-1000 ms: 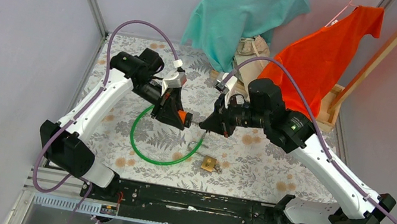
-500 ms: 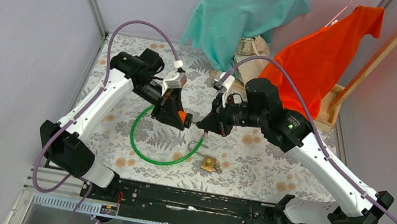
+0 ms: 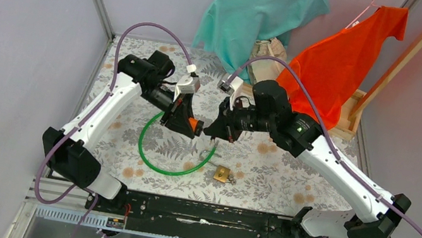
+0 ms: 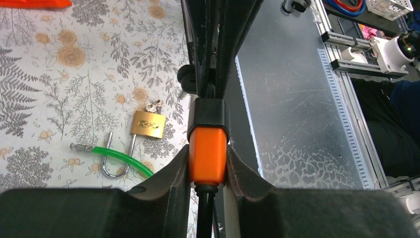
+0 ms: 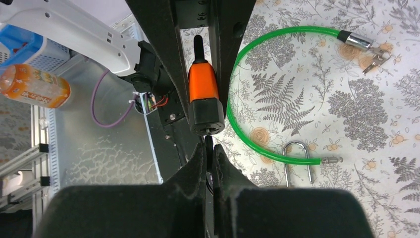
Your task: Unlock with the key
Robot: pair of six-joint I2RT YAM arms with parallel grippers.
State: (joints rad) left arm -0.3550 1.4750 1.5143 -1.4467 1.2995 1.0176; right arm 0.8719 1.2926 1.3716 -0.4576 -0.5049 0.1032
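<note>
left gripper (image 4: 208, 171) is clamped on the orange lock barrel (image 5: 203, 87) | right gripper (image 3: 213, 134) is pinched shut on a thin dark piece, judged the key (image 5: 209, 142) | barrel's black end is faced straight ahead of the right fingertips, axes aligned

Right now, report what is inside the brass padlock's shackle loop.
The green cable crosses the shackle of the brass padlock, its metal tip just beyond. Whether it threads through or merely lies on top cannot be seen.
</note>
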